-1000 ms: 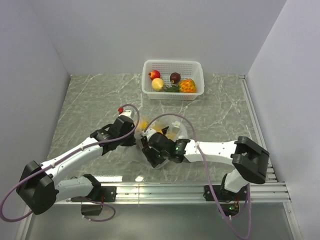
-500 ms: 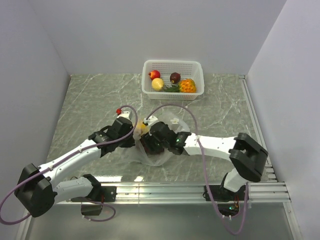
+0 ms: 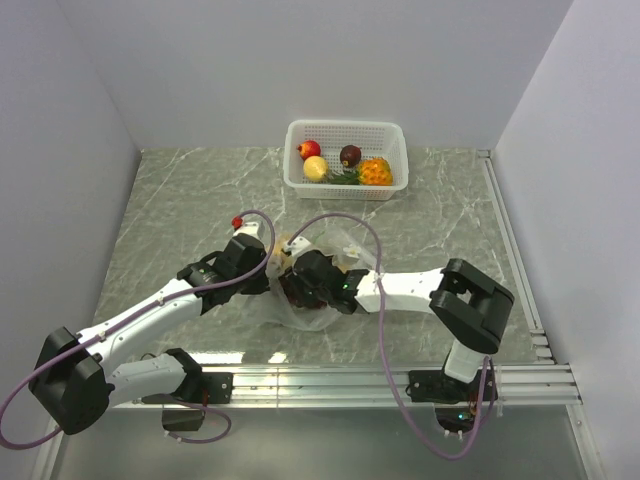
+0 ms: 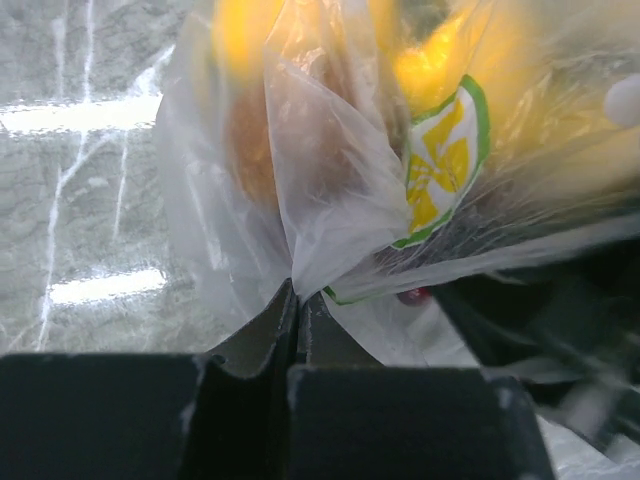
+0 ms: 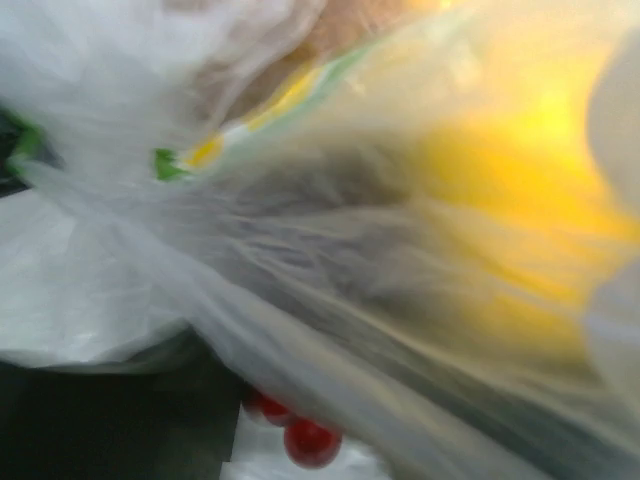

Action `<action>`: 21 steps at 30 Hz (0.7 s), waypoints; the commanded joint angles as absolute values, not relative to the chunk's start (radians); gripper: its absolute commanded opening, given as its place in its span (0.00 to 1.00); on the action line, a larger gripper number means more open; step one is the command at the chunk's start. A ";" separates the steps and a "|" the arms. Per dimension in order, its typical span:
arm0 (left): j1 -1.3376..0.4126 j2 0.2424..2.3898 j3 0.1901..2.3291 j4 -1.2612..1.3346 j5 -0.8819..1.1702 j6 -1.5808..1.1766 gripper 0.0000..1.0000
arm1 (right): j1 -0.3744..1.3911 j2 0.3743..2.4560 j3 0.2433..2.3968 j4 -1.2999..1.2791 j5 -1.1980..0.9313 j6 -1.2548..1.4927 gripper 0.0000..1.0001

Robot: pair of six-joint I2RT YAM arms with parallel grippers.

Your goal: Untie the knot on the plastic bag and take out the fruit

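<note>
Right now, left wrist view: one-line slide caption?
Left tool pinched shut on a fold of the clear plastic bag, blurred yellow fruit inside, marbled table behind.

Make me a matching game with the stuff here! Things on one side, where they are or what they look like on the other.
Things:
1. plastic bag
2. white basket
3. left claw
4. orange fruit

Places or states:
A. at the far edge of the table
B. pinched shut on a fold of plastic
C. lying inside the basket
D. crinkly and see-through

Pairs: 1-D, 2-A, 3-B, 4-C
</note>
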State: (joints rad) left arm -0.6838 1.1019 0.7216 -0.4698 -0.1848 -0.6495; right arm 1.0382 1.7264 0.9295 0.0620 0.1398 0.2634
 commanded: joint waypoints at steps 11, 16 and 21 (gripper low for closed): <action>-0.683 1.097 0.775 -0.525 -0.298 -0.634 0.01 | 1.034 1.378 0.707 0.159 0.152 0.233 0.00; -0.683 1.114 0.787 -0.522 -0.285 -0.626 0.01 | 1.035 1.197 0.631 0.234 0.078 0.218 0.00; -0.683 1.121 0.788 -0.497 -0.241 -0.630 0.01 | 1.031 1.114 0.615 0.294 -0.027 0.215 0.00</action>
State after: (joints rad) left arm -0.6838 1.1145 0.7483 -0.5125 -0.2581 -0.6430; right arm 1.0378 1.1618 0.6144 0.1703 0.0502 0.2314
